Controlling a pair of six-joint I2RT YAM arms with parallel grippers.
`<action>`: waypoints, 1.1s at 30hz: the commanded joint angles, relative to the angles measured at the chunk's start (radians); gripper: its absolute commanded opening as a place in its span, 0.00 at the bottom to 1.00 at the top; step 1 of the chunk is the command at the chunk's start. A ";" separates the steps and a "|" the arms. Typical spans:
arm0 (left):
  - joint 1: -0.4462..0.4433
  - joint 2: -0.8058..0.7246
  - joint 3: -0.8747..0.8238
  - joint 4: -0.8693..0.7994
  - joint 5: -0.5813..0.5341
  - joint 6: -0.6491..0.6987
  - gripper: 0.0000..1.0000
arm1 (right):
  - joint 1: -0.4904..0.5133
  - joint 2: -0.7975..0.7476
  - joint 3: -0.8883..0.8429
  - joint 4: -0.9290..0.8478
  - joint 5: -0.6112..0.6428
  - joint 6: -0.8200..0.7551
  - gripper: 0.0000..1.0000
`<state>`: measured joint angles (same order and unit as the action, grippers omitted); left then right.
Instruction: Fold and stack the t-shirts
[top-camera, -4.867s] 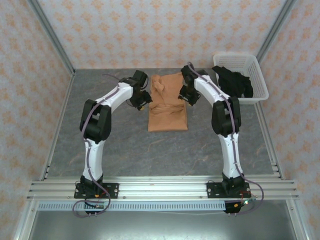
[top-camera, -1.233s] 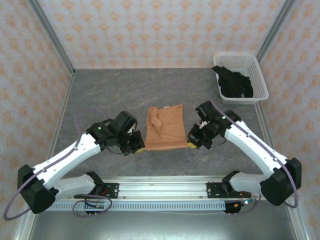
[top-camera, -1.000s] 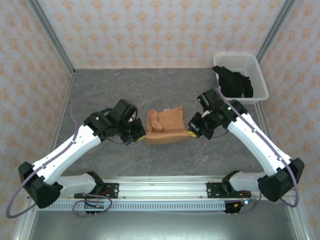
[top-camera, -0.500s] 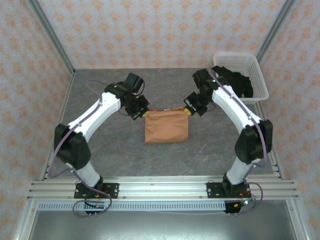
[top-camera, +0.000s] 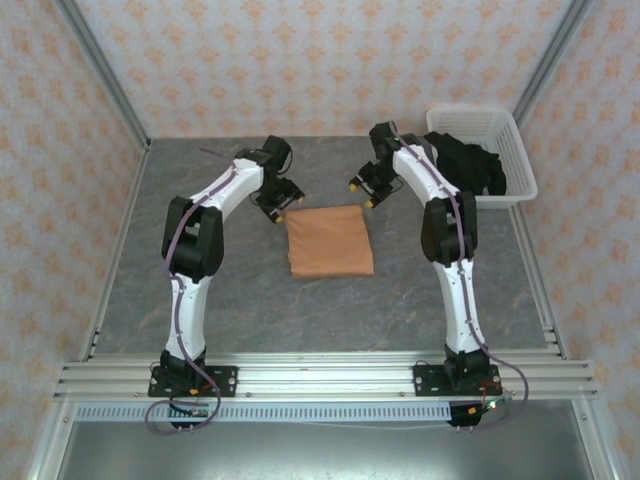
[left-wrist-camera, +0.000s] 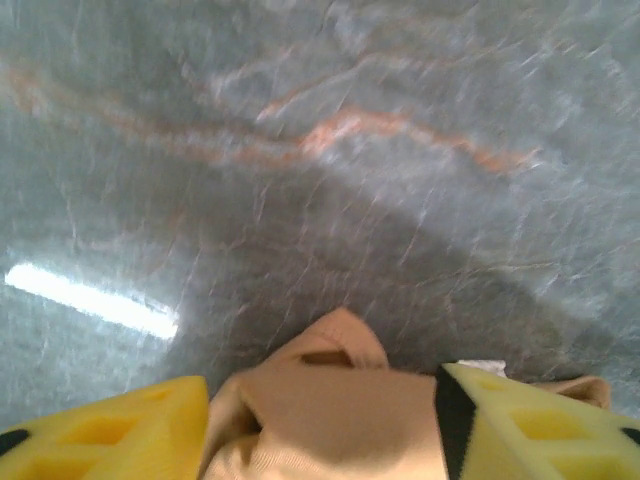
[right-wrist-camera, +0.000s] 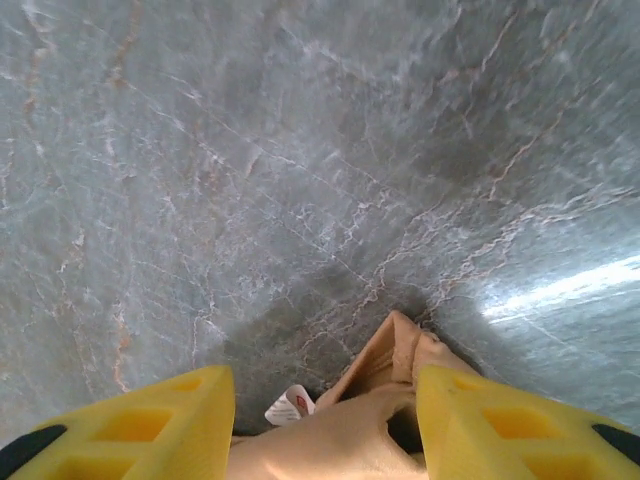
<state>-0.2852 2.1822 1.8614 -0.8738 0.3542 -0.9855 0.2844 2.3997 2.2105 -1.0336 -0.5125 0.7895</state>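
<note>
The orange t-shirt (top-camera: 330, 242) lies folded in a flat rectangle in the middle of the table. My left gripper (top-camera: 280, 210) hangs open just past its far left corner, and my right gripper (top-camera: 362, 190) hangs open just past its far right corner. In the left wrist view a shirt corner (left-wrist-camera: 340, 350) lies loose on the table between the parted yellow fingers (left-wrist-camera: 100, 430) of the gripper (left-wrist-camera: 320, 385). The right wrist view has the other corner (right-wrist-camera: 400, 350) and a white label (right-wrist-camera: 290, 407) below the spread gripper (right-wrist-camera: 322, 385). The black t-shirt (top-camera: 465, 165) lies bunched in the basket.
A white lattice basket (top-camera: 505, 135) stands at the far right corner of the grey marble table (top-camera: 230, 290). Patterned walls close in the back and both sides. Both arms reach far out, their elbows over the table on either side of the shirt.
Both grippers carried the shirt's near edge over to its far edge, then opened and let go. They have drawn back a little past the far corners, and the shirt now lies folded flat.
</note>
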 joint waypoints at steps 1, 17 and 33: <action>-0.005 -0.186 -0.036 0.063 -0.048 0.026 0.66 | -0.002 -0.169 -0.022 -0.070 0.114 -0.050 0.51; -0.574 -0.803 -0.968 0.619 -0.399 -1.107 0.81 | 0.005 -1.117 -1.271 0.609 -0.050 0.079 0.58; -0.644 -0.460 -0.977 0.982 -0.539 -1.403 0.70 | 0.003 -1.151 -1.294 0.541 -0.106 0.030 0.58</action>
<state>-0.9276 1.7023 0.8585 0.0669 -0.1116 -2.0251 0.2852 1.2732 0.9279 -0.5133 -0.6044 0.8337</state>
